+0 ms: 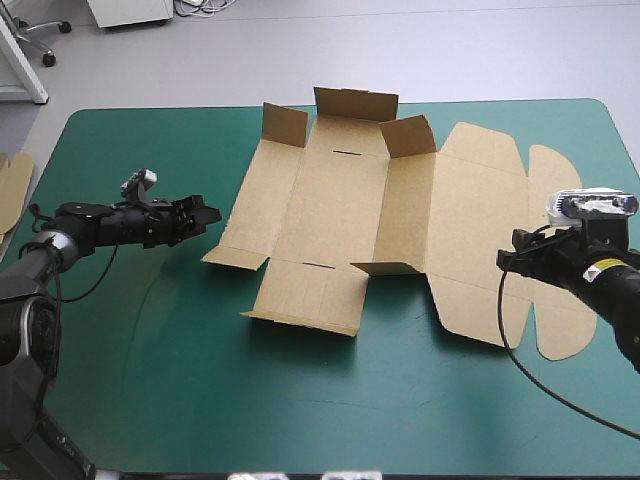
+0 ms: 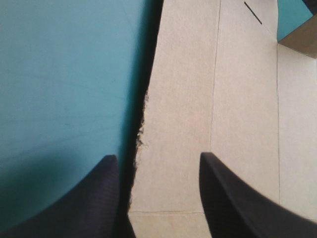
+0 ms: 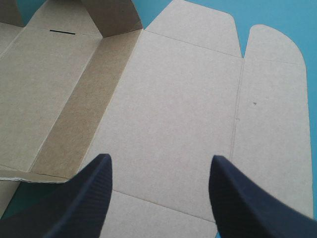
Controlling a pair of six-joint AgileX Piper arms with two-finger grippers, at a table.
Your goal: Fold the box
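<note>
One brown box (image 1: 330, 200) lies partly raised in the middle of the teal-green surface (image 1: 200, 360), between two pincers. The left pincer (image 1: 205, 215) stands part open just beside the box's left flap, whose ragged edge runs ahead between its black fingers (image 2: 101, 198). The right pincer (image 1: 515, 262), also part open, is over the flat lid panel. A yellow label (image 1: 603, 268) on the right arm is too small to read. One strip of more board (image 1: 12, 190) shows at the surface's left edge

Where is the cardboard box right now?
High view: the box lies opened out from the table's middle toward its right, left gripper at its left edge, right gripper over its right end.
</note>
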